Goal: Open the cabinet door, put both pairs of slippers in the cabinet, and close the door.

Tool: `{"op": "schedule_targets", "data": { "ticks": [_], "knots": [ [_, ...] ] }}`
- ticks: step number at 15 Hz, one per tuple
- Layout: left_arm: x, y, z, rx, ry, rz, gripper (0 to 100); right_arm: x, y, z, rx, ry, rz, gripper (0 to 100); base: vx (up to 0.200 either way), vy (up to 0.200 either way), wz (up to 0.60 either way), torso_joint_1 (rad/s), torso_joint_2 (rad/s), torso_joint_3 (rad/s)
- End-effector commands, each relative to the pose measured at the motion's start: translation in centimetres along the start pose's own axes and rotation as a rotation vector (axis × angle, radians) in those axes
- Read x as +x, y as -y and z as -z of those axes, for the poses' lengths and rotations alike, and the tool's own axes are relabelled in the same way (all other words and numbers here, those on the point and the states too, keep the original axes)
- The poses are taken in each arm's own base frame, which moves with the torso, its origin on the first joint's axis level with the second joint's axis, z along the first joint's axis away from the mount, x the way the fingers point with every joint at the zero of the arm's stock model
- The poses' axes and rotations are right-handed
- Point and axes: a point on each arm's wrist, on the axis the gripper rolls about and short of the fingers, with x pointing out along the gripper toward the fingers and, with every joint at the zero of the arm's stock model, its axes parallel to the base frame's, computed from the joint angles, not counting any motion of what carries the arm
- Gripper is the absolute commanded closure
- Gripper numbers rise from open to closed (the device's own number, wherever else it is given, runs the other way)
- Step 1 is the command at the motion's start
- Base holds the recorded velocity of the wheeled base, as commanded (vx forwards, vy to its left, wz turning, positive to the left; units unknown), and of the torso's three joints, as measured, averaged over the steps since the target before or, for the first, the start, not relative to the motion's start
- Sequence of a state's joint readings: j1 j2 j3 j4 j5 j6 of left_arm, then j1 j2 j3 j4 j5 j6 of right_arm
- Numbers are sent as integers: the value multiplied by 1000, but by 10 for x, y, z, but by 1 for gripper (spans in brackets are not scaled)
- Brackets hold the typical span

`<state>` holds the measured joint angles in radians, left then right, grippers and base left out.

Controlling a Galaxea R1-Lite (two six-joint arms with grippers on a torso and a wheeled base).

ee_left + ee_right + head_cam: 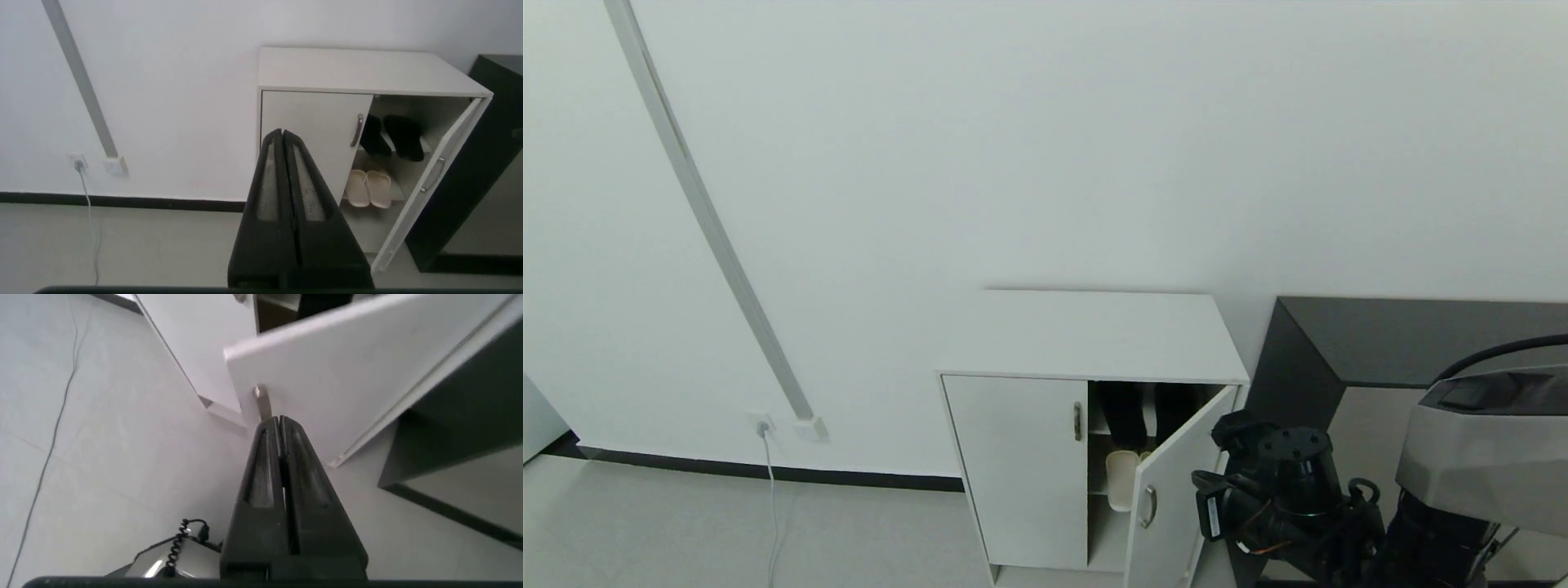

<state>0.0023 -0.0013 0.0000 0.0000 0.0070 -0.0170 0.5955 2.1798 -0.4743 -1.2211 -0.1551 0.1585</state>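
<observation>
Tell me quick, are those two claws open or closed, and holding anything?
Left gripper: closed, empty.
Right gripper: closed, empty.

No words, numbers or signs can be read here. The cabinet (1086, 343), its open door (1168, 490) and the wall socket (761, 425) carry no legible print.

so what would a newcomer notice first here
The white cabinet against the wall, its right door swung half open. Inside, black slippers sit one level above cream slippers. The right gripper, fingers shut, points at that door near its handle.
</observation>
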Motion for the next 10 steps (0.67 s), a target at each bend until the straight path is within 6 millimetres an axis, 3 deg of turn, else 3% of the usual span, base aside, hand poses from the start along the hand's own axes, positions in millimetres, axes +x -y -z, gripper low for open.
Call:
{"op": "schedule_targets", "data": {
  "ticks": [1,7,10],
  "knots": [
    [0,0,0,-1,-1,-1,100,7,1,13,-3,-30,-3,100,0,0,0,0,0,0],
    [0,0,0,-3,-1,0,100,39,1,36,-11,-72,6,100,0,0,0,0,0,0],
    [0,0,0,-3,-1,-1,100,61,4,35,-3,-62,19,100,0,0,0,0,0,0]
  ]
}}
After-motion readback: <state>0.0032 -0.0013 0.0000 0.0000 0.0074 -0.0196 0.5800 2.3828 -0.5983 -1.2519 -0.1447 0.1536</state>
